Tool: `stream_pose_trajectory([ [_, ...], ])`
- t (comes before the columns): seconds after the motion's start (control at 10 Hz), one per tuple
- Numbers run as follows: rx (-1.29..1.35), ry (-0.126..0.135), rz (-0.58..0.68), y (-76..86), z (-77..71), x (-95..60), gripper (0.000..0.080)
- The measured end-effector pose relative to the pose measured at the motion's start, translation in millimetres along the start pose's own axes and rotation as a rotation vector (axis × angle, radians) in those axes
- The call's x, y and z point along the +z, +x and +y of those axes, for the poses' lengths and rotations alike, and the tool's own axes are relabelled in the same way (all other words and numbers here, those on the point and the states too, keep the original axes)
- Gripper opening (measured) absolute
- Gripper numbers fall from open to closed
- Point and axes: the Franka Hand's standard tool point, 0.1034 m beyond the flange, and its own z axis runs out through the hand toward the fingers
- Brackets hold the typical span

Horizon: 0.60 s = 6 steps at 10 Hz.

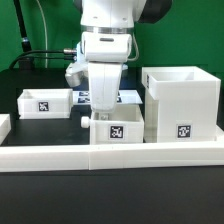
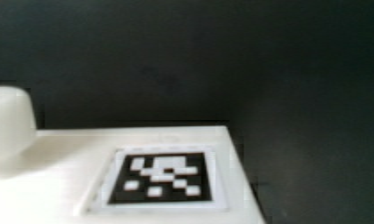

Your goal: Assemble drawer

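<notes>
The black table (image 1: 30,200) took up most of the scene, with the white Franka arm (image 1: 108,30) standing centre. The drawer's tall white boxy plastic housing (image 1: 180,95) sat at the exterior view's right, open-topped. A long low white border wall (image 1: 60,157) ran along the front. One small shallow white tray (image 1: 128,122) lay just beside the housing, with the gripper (image 1: 103,106) low over it. A second tray (image 1: 45,100) sat well apart, at the exterior view's left. Couldn't tell the jaw gap; the wrist view showed only one white finger (image 2: 6,120). Each part's square b/w tag (image 2: 163,178) carried block patterns only.
</notes>
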Motion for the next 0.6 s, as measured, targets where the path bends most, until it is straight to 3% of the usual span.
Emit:
stream_pose_trajectory([
  [0.6,-0.001,0.004,0.002,3.4,1.4,1.5,0.0042],
])
